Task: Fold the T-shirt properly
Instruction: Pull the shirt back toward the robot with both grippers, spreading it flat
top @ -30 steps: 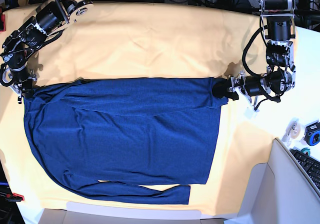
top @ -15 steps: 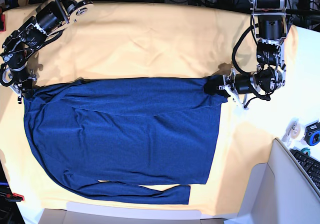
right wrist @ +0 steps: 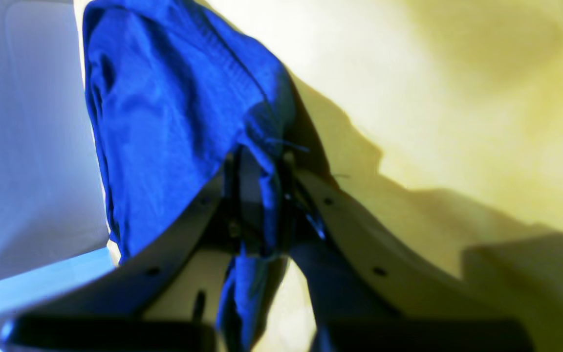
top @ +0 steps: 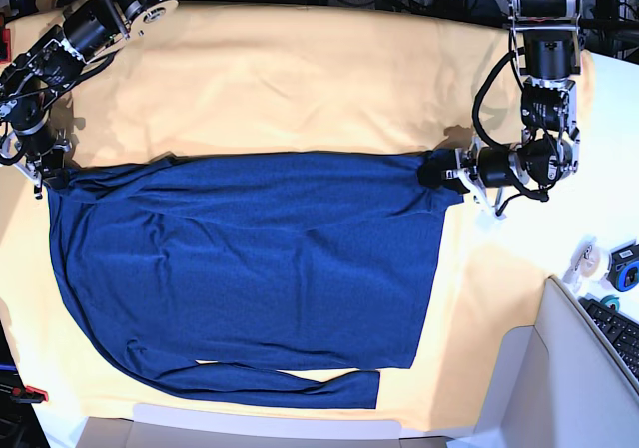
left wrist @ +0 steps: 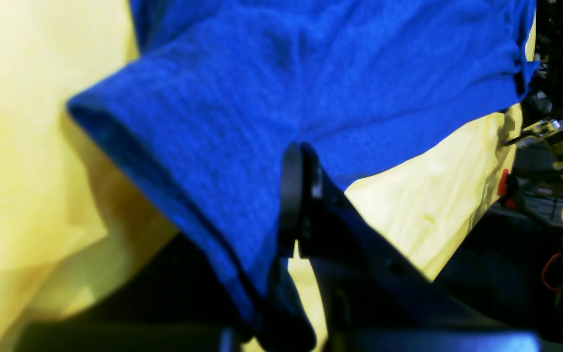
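On the yellow cloth (top: 300, 79), my left pincer (top: 436, 174) and right pincer (top: 45, 169) clamp the soft, limp T-shirt (top: 250, 268) at its far corners.

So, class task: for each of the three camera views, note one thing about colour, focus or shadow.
Base view: even light, sharp, true dark navy T-shirt on the yellow cloth. Left wrist view: oversaturated, shirt bright blue, near fabric and cloth blurred. Right wrist view: cloth washed out pale, soft focus, a dark shadow beside the jaws.
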{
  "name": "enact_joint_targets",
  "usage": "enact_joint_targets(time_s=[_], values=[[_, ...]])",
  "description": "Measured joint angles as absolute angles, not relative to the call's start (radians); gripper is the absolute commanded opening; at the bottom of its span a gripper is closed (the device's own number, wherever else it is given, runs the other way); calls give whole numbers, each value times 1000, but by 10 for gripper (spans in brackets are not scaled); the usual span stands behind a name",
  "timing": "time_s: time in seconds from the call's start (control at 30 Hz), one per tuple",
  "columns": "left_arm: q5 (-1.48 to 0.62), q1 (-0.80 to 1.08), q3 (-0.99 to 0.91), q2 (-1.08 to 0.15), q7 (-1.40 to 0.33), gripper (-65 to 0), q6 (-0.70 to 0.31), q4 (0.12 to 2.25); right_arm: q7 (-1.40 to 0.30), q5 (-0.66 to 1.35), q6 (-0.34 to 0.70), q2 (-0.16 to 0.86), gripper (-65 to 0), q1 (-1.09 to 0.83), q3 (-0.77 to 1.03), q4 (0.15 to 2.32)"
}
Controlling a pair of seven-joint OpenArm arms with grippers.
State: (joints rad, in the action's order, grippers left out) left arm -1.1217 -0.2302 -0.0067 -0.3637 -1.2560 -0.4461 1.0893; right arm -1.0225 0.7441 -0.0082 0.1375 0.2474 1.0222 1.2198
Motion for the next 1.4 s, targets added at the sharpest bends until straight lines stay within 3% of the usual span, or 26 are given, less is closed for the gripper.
enact_joint_targets(time_s=[0.87, 1.4], values=[[-1139, 88, -14, -496, -1310, -649, -446, 1446, -1160, 718, -27, 149, -650, -107, 1027, 1623], [-1145, 368, -179, -498, -1311, -649, -447, 1623, -1165, 844, -23, 181, -650, -301, 1024, 1641]])
